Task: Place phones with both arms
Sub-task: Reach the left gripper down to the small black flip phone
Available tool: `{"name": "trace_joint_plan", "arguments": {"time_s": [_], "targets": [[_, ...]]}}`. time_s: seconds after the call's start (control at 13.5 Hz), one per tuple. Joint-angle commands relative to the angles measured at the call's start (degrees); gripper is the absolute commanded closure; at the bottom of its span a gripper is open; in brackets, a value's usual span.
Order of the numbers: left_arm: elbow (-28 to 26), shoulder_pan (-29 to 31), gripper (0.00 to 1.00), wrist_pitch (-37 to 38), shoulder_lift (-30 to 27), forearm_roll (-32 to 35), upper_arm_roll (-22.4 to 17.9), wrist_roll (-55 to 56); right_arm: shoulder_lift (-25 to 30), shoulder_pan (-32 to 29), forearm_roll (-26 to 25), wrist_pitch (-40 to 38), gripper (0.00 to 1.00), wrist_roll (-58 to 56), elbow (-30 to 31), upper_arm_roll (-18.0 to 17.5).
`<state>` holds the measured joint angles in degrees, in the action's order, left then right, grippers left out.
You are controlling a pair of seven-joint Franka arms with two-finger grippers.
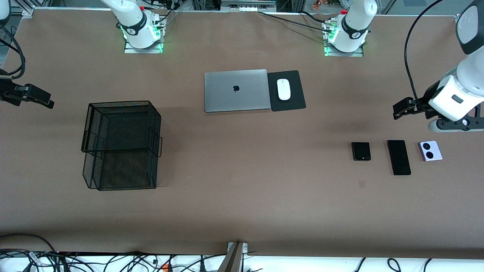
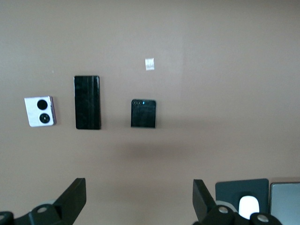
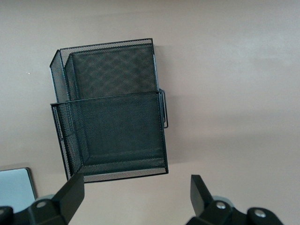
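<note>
Three phones lie in a row toward the left arm's end of the table: a small black folded flip phone (image 1: 361,151), a long black slab phone (image 1: 399,157) and a lilac-white flip phone (image 1: 430,151) with two black camera circles. The left wrist view shows them as well: black flip phone (image 2: 143,113), slab phone (image 2: 87,102), lilac-white phone (image 2: 40,111). My left gripper (image 1: 397,109) (image 2: 139,199) is open and empty, up over bare table beside the phones. My right gripper (image 1: 47,101) (image 3: 136,197) is open and empty, up over bare table beside the mesh basket (image 3: 112,112).
The black wire mesh basket (image 1: 121,143) stands toward the right arm's end. A closed grey laptop (image 1: 236,90) and a white mouse (image 1: 283,89) on a black pad (image 1: 293,102) lie mid-table near the bases. A small pale mark (image 1: 361,183) is on the table near the phones.
</note>
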<state>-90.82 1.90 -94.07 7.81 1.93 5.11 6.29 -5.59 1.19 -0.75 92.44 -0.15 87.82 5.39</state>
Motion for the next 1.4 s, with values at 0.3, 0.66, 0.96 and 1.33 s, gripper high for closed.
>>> {"name": "trace_joint_plan", "arguments": {"time_s": [0.3,0.66,0.96,1.33], "targets": [[-0.4,4.6,0.00,-4.3,9.7,0.0,-0.2,-3.5,0.6,0.0,-0.3,0.0,0.00,-0.2,-0.1,-0.1],[-4.4,4.3,0.00,-17.5,16.8,0.4,-0.2,-4.3,0.6,0.1,-0.2,-0.2,0.00,-0.3,0.0,-0.3],[-13.7,4.3,0.00,-33.2,18.5,4.7,-0.2,-4.3,0.7,0.1,-0.5,-0.9,0.00,-0.2,-0.1,-1.4],[-17.5,5.0,0.00,-42.7,22.5,4.7,-0.2,-4.4,1.0,0.1,-0.2,-0.9,0.00,0.1,-0.2,-1.6]]}}
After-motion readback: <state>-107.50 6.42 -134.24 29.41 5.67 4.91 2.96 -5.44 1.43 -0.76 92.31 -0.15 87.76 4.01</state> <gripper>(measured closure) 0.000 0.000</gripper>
